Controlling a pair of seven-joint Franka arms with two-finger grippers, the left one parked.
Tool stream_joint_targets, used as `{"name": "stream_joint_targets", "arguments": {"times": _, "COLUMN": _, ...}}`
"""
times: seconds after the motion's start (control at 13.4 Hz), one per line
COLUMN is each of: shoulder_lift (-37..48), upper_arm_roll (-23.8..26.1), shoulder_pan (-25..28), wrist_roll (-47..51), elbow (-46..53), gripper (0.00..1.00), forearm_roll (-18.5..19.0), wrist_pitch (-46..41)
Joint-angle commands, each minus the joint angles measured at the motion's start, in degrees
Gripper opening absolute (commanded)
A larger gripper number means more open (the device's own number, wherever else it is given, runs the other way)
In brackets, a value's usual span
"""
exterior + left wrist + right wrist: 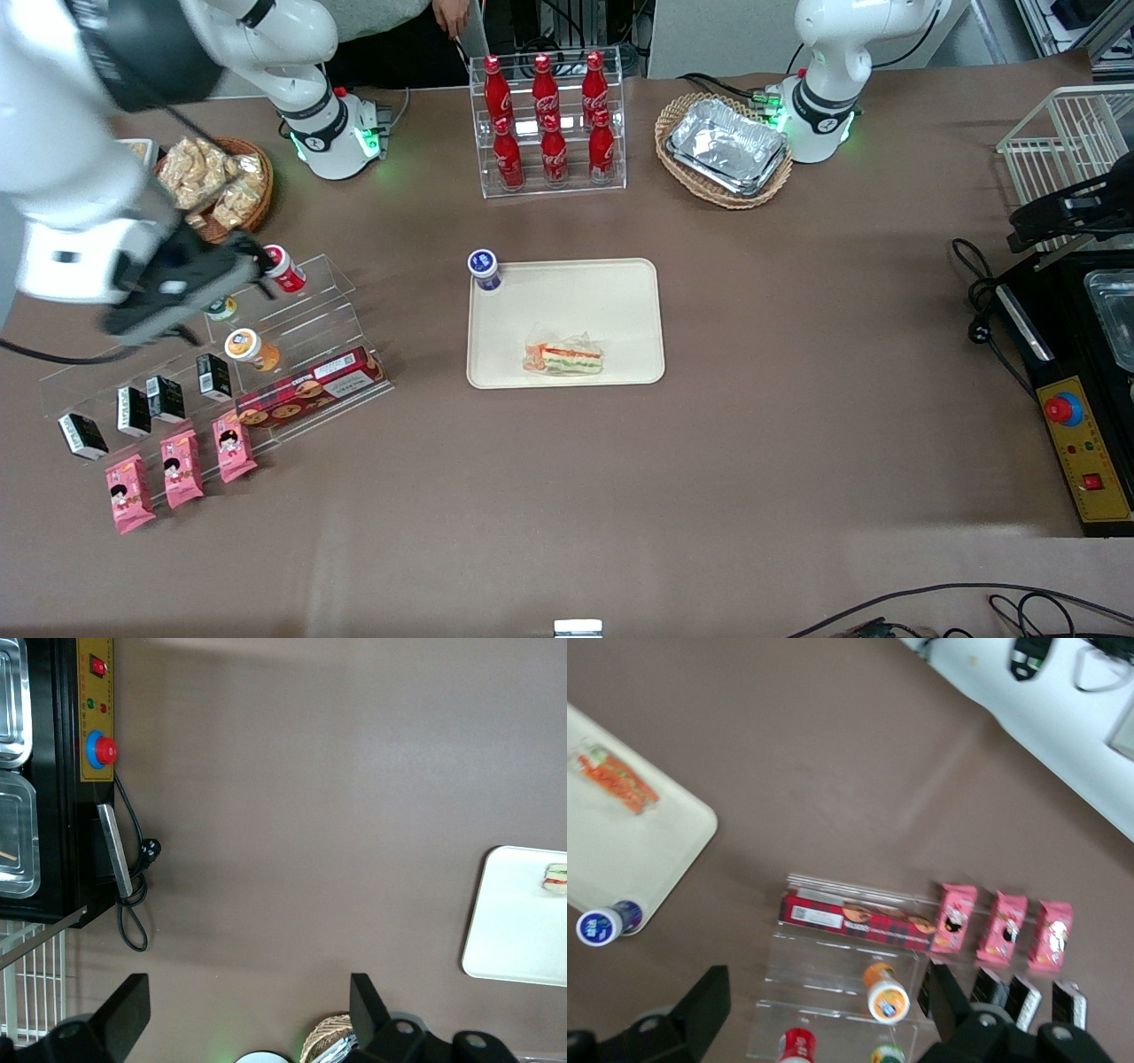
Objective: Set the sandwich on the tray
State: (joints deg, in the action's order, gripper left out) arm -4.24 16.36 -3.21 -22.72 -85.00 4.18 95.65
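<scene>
The sandwich (567,357), wrapped in clear plastic with red, green and orange filling on its edge, lies on the cream tray (567,292) at mid-table, near the rim closest to the front camera. Both also show in the right wrist view, the sandwich (616,780) on the tray (629,850), and in the left wrist view, the sandwich (556,877) on the tray (509,921). My gripper (213,292) hangs open and empty above the clear acrylic shelf (833,974) at the working arm's end, well apart from the tray. Nothing sits between its fingers (700,1010).
A purple-capped bottle (485,268) stands at a tray corner. The acrylic shelf (292,337) holds small bottles, black cartons and a red cookie box (306,390), with pink snack packets (182,465) in front. Cola rack (549,124), snack basket (217,182) and foil-tray basket (725,146) stand farther back.
</scene>
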Motion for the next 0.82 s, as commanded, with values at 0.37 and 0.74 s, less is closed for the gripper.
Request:
{"name": "stream_joint_targets", "arguments": {"times": 0.37, "shoulder_lift": 3.89, "upper_arm_roll": -10.82, "shoulder_pan": -0.21, "wrist_roll": 14.00, "elbow": 0.71, "gripper": 1.00, "forearm_roll": -3.56, "wrist_pitch": -4.33}}
{"name": "stream_joint_targets", "arguments": {"times": 0.74, "shoulder_lift": 3.89, "upper_arm_roll": -14.86, "shoulder_pan": -0.48, "wrist_roll": 17.44, "elbow": 1.94, "gripper": 1.00, "forearm_roll": -3.48, "wrist_pitch": -4.68}}
